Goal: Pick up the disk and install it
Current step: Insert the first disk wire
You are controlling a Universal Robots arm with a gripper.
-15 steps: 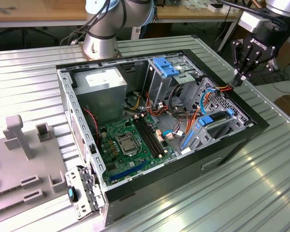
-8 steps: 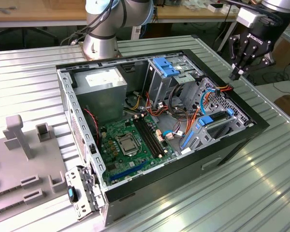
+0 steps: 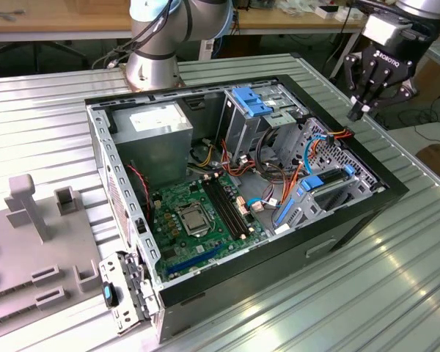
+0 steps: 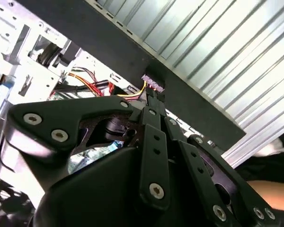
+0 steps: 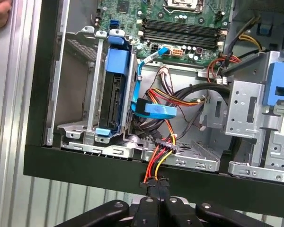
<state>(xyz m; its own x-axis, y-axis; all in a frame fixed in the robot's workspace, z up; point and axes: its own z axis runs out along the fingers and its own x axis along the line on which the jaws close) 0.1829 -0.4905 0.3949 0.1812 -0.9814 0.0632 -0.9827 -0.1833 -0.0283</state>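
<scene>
Up close, gripper near connector

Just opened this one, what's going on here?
A robot arm's pincer is shut just above the plug of a red, yellow and black cable, at the rim of an open computer case. The disk, in its blue frame, already stands in the metal bay inside the case. The plug is not joined to it.
</scene>
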